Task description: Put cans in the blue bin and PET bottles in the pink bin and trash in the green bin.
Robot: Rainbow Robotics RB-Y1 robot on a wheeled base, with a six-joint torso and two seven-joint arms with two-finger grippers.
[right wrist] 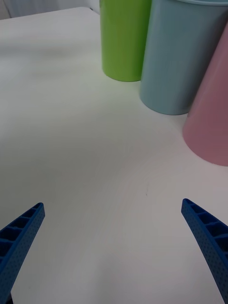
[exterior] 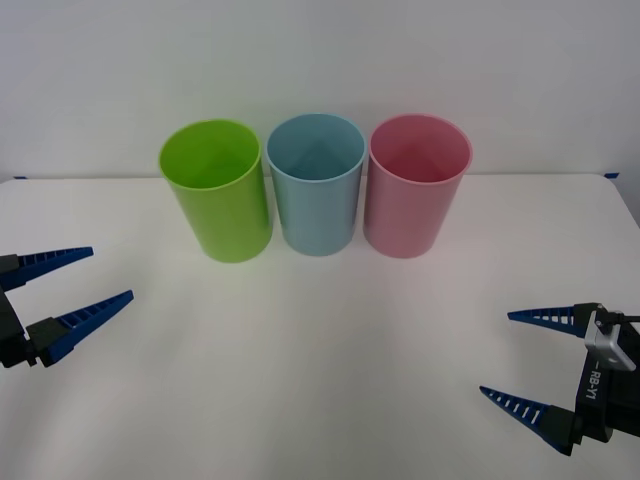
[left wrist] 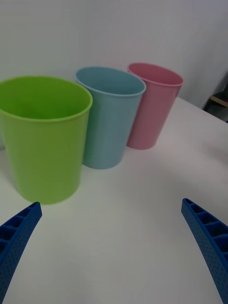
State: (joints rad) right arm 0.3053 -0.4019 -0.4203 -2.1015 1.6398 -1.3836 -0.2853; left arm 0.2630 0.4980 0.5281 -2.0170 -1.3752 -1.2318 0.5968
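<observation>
While both arms are raised, note bins at 12 o'clock on table (exterior: 320, 380): green bin (exterior: 218, 190), blue bin (exterior: 316, 185), pink bin (exterior: 414, 186), touching in row. Left gripper (exterior: 85, 280) at 9, fingers apart, holding nothing. Right gripper (exterior: 505, 360) at 4, same. No can on bare tabletop; bin insides look empty. Your next move needs item to sort.

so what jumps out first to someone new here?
Three tall bins in a row at the back of the white table: green bin on the robot's left, blue bin in the middle, pink bin on the right. Nearer, the left pincer and right pincer hang open at the table's sides, holding nothing.
</observation>
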